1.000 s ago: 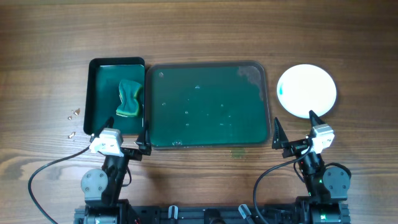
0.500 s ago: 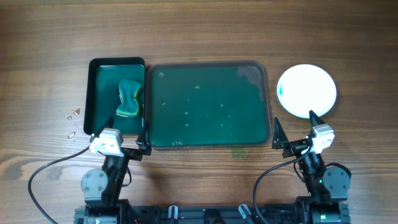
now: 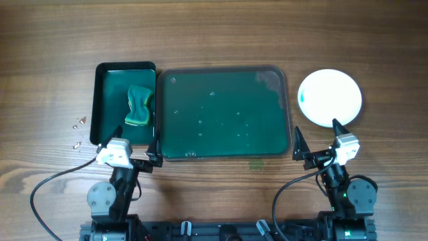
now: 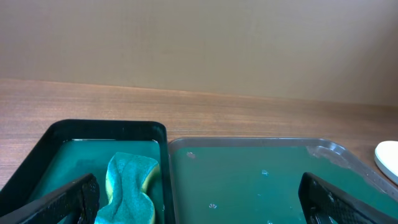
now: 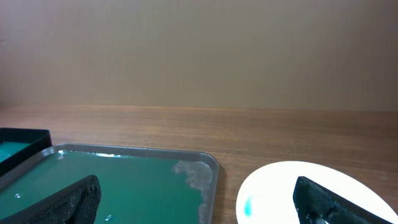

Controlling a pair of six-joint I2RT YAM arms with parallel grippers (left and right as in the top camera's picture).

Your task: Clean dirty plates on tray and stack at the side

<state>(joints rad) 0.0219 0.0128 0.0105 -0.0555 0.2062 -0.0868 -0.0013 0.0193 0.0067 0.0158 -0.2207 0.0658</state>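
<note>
overhead view: the tray [image 3: 224,67] is lying at the middle of the wooden table [image 3: 214,33], wet and bare of dishes, while the plates [image 3: 330,98] are sitting just off its right end as one white disc with a small blue-green smear at its left edge; how many are stacked there cannot be told. the left gripper [image 3: 126,146] is hovering at the tray's near left corner and the right gripper [image 3: 318,137] at the disc's near edge, both spread wide and gripping nothing. a small tray [image 3: 107,100] is touching the big one's left side, holding a green sponge [image 3: 138,106]. left wrist view: its fingers [image 4: 62,202] are standing far apart, the sponge [image 4: 130,186] and the tray [image 4: 249,140] lying ahead between them, a plate edge [image 4: 388,157] showing at far right. right wrist view: its fingers [image 5: 336,202] are gaping empty, the plates [image 5: 298,186] lying ahead toward the right one, the tray [image 5: 124,180] toward the left.
</note>
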